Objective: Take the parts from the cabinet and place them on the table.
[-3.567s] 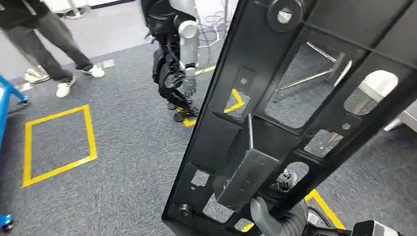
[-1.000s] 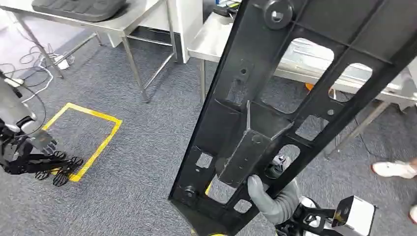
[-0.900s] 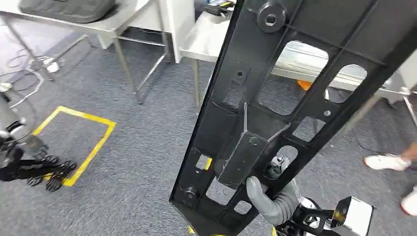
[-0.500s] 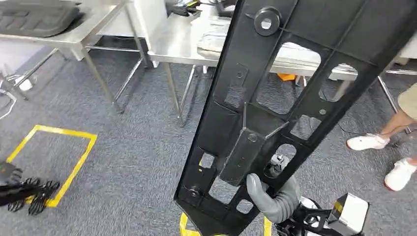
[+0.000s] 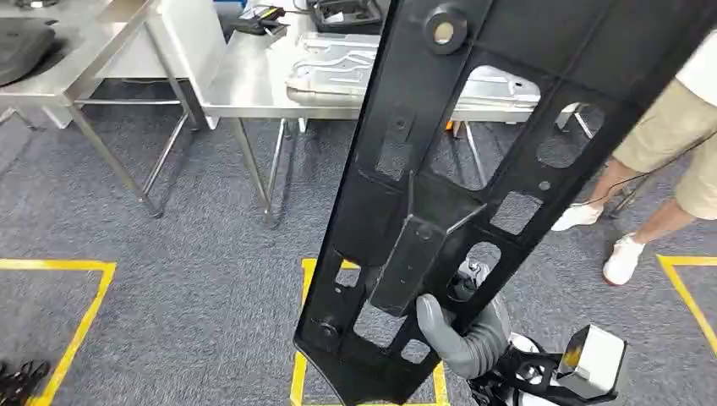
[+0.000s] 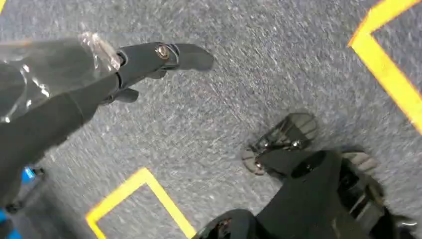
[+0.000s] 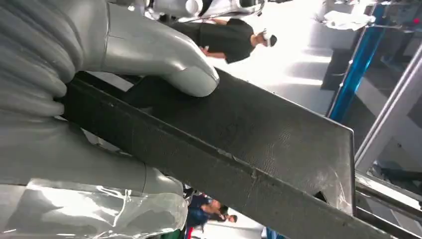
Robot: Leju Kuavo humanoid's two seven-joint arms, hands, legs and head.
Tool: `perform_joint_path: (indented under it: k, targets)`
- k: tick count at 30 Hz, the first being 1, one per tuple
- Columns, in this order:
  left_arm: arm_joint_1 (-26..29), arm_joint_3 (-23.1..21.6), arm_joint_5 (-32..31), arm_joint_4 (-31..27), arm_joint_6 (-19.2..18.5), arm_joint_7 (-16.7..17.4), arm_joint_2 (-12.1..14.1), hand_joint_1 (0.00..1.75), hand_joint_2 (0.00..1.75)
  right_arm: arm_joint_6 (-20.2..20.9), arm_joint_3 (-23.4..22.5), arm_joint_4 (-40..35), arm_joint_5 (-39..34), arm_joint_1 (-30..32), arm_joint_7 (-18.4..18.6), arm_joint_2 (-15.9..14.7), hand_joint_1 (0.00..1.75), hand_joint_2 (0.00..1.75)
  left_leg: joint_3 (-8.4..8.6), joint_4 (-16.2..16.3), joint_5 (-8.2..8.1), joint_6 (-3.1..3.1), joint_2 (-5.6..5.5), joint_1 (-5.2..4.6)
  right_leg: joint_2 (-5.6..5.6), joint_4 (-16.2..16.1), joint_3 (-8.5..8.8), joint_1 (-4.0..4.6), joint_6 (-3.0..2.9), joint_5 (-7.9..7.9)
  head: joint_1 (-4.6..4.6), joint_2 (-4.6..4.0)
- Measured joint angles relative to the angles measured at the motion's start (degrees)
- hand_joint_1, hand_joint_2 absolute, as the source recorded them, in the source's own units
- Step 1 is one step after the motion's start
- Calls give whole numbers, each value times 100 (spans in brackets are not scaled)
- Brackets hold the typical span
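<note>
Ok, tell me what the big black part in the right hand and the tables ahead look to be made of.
Black part: looks like moulded plastic with a matte finish; ribs, cut-outs and a fine grained texture show in the right wrist view, though painted metal can't be ruled out. The right hand grips it near its lower end.
Tables: apparently stainless steel, brushed and dully reflective, on thin metal legs.

The right hand [image 5: 463, 334] comes up from low in the head view and grips the black part [image 5: 473, 169], grey thumb [image 7: 164, 64] pressed flat on its face, ribbed cover wrapped behind its edge. The left hand [image 6: 124, 69] hangs over the floor holding nothing, its dark fingers [image 6: 184, 54] stretched out straight
</note>
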Motion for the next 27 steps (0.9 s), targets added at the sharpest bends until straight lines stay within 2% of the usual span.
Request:
perform_joint_path:
  k: [1,2,3,4,5,6,7,8,9,12,13,14,15,17,18,19,20,22,23,24,26,27]
  targets:
    - [27,-2,0,0,-2,17,-4,0,175,-4,0,0,2,9,-2,0,175,175,0,1,-4,3,85,-1,-48,506,-247,-7,26,-232,0,0]
    - [37,-2,0,0,-18,67,-4,0,175,-11,0,0,4,23,0,-2,175,175,-8,4,-11,9,168,-1,-58,964,-474,-13,53,-394,0,0]
    - [39,-2,0,0,-48,140,-4,0,175,-35,0,0,9,48,2,-9,175,175,-7,4,-16,3,237,-1,-63,1198,-593,-27,73,-415,0,0]
    - [36,-2,0,0,-72,219,-4,0,175,-55,0,0,13,74,7,-15,175,175,-3,4,-27,-7,301,1,-74,1116,-562,-41,90,-317,0,0]
    - [33,-2,2,0,-96,276,-4,0,175,-68,0,0,24,92,9,-20,175,175,9,6,-41,-23,366,7,-106,761,-373,-55,100,-108,0,0]
    - [33,-2,2,0,-101,315,-7,0,175,-81,0,-2,26,97,9,-24,175,175,30,9,-60,-50,423,14,-189,194,-65,-62,111,147,0,0]
    - [33,-2,2,0,-103,334,-4,0,175,-81,-2,-2,33,96,9,-28,175,175,58,21,-87,-83,479,17,-359,-389,268,-64,116,359,2,0]
    - [30,-2,9,4,-101,358,4,0,175,-83,-4,0,39,94,7,-26,175,175,77,28,-123,-131,515,-45,-601,-672,402,-36,93,342,2,0]
    - [25,-2,18,7,-96,372,0,0,175,-83,-4,-4,42,105,9,-28,175,175,97,32,-152,-167,553,-53,-482,-671,405,-25,22,373,-11,0]
    - [15,0,41,11,-55,354,11,0,175,-88,-6,-4,42,128,9,-37,175,175,149,-1,-169,-246,703,-40,-314,-659,371,-1,-85,361,-9,0]
    - [8,-2,42,11,-35,328,15,0,175,-85,-6,-13,44,129,7,-39,175,175,131,39,-214,-302,598,1,-260,-676,381,-46,-146,391,-11,0]
    - [6,0,44,11,-11,258,20,0,175,-85,-6,-18,46,118,5,-42,175,175,60,230,-358,-320,355,7,-212,-676,378,-49,-169,389,-15,0]
    - [9,0,59,11,17,173,20,0,175,-85,-6,-17,46,115,9,-50,175,175,-131,650,-598,-331,226,10,-174,-676,375,-49,-202,397,-20,0]
    - [23,0,72,11,44,78,20,0,175,-81,-2,-17,44,117,7,-50,175,175,-622,1668,-1014,-347,149,6,-20,-674,361,-38,-220,398,-17,0]
    - [33,0,96,11,66,13,20,0,175,-81,2,-15,42,120,7,-50,175,175,-783,1971,-1075,-347,147,8,24,-674,360,-36,-230,404,-20,0]
    - [39,0,109,11,98,-77,20,0,175,-77,5,-15,39,118,7,-50,175,175,-819,1978,-989,-344,146,10,116,-674,363,-32,-230,404,-17,0]
    - [38,0,116,11,131,-144,20,0,175,-70,5,-15,37,117,2,-50,175,175,-717,1710,-794,-324,135,9,190,-674,368,-30,-228,405,-20,0]
    - [23,0,118,11,149,-214,20,0,175,-61,5,-15,44,115,-33,-48,175,175,-261,651,-249,-240,68,-3,272,-674,390,-21,-221,409,-20,0]
    - [7,0,127,11,164,-216,20,0,175,-63,5,-15,89,116,-63,-50,175,175,-63,190,-84,-178,-29,-19,310,-674,392,-23,-215,413,-20,0]
    - [-20,0,146,11,162,-212,22,0,175,-68,5,-13,129,119,-70,-50,175,175,-58,87,-101,-161,-34,-47,351,-648,381,30,-173,400,-20,0]
    - [-32,2,164,11,142,-166,17,0,175,-81,5,-13,177,118,-70,-50,175,175,-66,97,-94,-141,-26,-60,358,-671,373,12,-116,409,-11,0]
    - [-36,2,179,11,120,-109,13,0,175,-83,5,-13,188,118,-70,-48,175,175,-63,91,-78,-104,-23,-74,366,-698,380,1,-77,424,-11,0]
